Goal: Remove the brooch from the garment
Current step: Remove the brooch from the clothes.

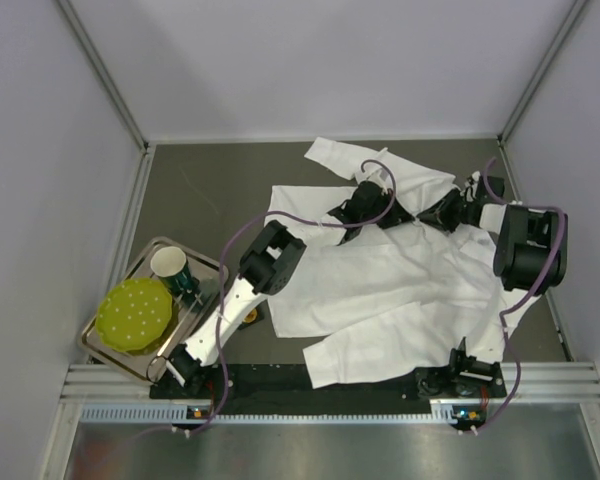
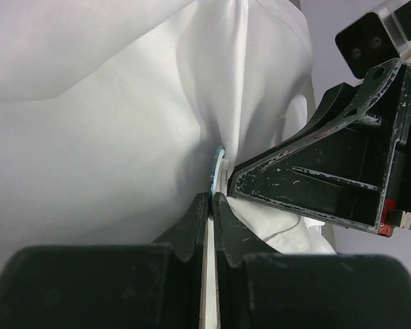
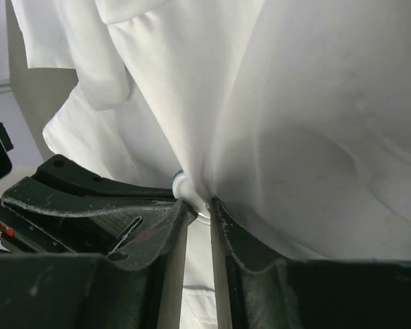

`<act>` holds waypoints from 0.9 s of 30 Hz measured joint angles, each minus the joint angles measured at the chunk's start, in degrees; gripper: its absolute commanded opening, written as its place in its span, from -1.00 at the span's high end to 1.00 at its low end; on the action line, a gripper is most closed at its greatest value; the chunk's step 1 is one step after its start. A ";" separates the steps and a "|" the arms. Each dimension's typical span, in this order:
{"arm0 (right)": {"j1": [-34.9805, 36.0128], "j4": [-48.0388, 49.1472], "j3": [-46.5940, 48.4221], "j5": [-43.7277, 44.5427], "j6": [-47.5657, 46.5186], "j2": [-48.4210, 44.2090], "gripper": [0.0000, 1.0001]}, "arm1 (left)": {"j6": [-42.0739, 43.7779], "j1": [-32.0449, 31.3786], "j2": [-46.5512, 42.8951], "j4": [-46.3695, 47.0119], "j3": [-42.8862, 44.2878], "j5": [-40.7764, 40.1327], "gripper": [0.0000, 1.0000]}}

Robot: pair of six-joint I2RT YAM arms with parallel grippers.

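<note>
The garment (image 1: 380, 290), a big white shirt, lies spread over the dark table. Both grippers meet nose to nose at a raised fold near its collar. In the left wrist view my left gripper (image 2: 211, 197) is shut on the thin blue-edged brooch (image 2: 217, 166), seen edge-on against the cloth (image 2: 89, 123). The right arm's finger (image 2: 315, 181) sits close beside it. In the right wrist view my right gripper (image 3: 198, 204) stands slightly open. Its tips rest against the brooch's white round piece (image 3: 183, 185) and the cloth fold (image 3: 315, 103). The brooch is hidden in the top view.
A metal tray (image 1: 210, 268) sits at the table's left edge. It holds a green dotted disc (image 1: 133, 313) and a cup (image 1: 169, 266). Grey enclosure walls surround the table. Purple cables loop over both arms.
</note>
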 measured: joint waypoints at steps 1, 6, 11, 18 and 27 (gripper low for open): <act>-0.31 0.70 -0.76 -0.39 0.50 -0.26 0.63 | -0.26 -0.13 -0.02 0.00 0.00 0.11 1.00; -1.29 1.81 -1.70 -1.55 1.46 -0.31 0.73 | -1.86 -0.42 0.00 0.13 0.02 0.33 1.00; -1.55 2.99 -2.21 -2.27 1.99 -0.33 0.57 | -3.28 -0.42 0.00 0.09 0.02 0.39 1.00; -2.05 3.34 -2.21 -3.23 2.03 -0.37 0.74 | -4.22 -0.42 0.00 0.07 0.02 1.68 1.00; -2.75 1.86 -2.12 -2.60 -0.74 -0.42 0.63 | -4.17 -0.46 0.00 -0.20 0.02 2.82 1.00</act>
